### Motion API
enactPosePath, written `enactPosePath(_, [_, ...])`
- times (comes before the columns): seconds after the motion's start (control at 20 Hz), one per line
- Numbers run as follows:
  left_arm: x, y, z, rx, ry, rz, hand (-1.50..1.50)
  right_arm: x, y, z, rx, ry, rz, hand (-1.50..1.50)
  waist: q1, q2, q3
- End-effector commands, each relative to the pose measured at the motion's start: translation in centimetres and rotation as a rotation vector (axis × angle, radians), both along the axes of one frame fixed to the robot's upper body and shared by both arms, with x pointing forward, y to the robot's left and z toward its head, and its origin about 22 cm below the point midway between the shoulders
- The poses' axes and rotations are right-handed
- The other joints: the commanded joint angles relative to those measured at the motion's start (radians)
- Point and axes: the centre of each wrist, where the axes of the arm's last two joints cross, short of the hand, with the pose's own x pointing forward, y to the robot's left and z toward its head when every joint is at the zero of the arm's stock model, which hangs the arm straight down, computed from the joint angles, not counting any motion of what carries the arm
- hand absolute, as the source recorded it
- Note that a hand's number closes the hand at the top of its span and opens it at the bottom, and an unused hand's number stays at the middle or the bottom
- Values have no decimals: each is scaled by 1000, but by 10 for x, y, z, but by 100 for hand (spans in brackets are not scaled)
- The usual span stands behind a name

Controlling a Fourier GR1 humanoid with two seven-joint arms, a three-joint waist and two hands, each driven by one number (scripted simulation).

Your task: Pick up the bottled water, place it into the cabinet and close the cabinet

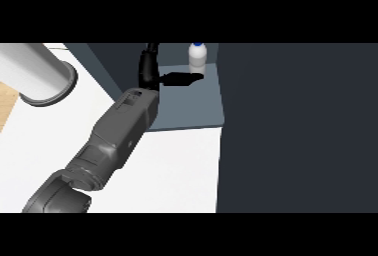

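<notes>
The bottled water [196,56], a slim pale cylinder with rounded shoulders and a blue cap, stands upright at the back of the cabinet [188,107], on its smooth grey-blue shelf floor. One grey forearm [118,132], matte and boxy with a rounded joint housing, rises from the lower left of the head view to the cabinet's opening. Its black hand [151,62] sits just left of the bottle; whether it touches the bottle, which hand it is, and how its fingers are set cannot be told. A black finger of the hand shows below the bottle. A flat dark door panel [295,130] fills the right. On the white counter [173,170], upper left, is a glossy white cylinder [37,70].
</notes>
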Motion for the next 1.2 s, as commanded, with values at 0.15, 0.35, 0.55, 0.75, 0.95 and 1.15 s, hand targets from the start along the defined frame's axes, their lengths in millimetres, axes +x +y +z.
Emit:
enactPosePath(0.15, [-1, 15, -3, -119, -62, -111, -150, 4, 5, -5, -11, 2, -32, -150, 52, -20, -1])
enactPosePath(0.35, [-8, 44, -21, -133, -82, -135, -150, -20, -7, 2, 7, 15, -43, -150, 50, -24, -1])
enactPosePath(0.55, [-25, 14, -37, -195, -100, -190, -150, -8, 0, -5, 1, 26, -54, -150, 80, -32, -1])
enactPosePath(0.75, [-24, 19, -28, -242, -108, -233, -150, -13, 11, 10, 5, 21, -86, -150, 103, -41, -2])
enactPosePath(0.95, [-44, 10, -42, -245, -92, -288, -150, -12, -5, 13, -8, 24, -82, -150, 103, -41, -1])
enactPosePath(1.15, [-58, 0, -30, -315, -59, -337, -150, -15, 4, 2, -11, 44, -91, -150, 122, -49, 0])
